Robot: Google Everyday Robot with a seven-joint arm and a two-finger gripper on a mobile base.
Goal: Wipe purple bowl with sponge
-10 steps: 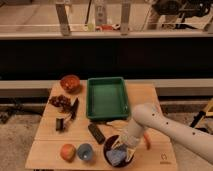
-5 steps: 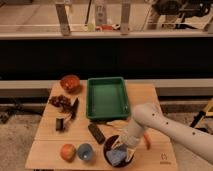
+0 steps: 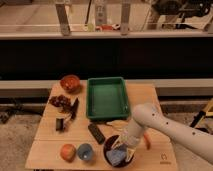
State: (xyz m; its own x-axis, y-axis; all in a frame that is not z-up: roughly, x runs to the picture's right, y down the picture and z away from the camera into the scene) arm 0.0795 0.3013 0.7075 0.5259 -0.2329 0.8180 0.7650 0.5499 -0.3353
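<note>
The purple bowl [image 3: 111, 148] sits near the table's front edge, right of centre, partly covered by my arm. The light blue sponge [image 3: 116, 157] lies inside the bowl. My gripper [image 3: 121, 150] reaches down from the right into the bowl, right over the sponge and touching it.
A green tray [image 3: 106, 96] stands at the table's centre back. An orange-brown bowl [image 3: 70, 82] is at the back left, with grapes [image 3: 60, 101] and dark utensils [image 3: 67, 116] below it. A small blue cup [image 3: 85, 151] and an orange fruit [image 3: 67, 151] sit left of the bowl. A dark bar [image 3: 96, 133] lies nearby.
</note>
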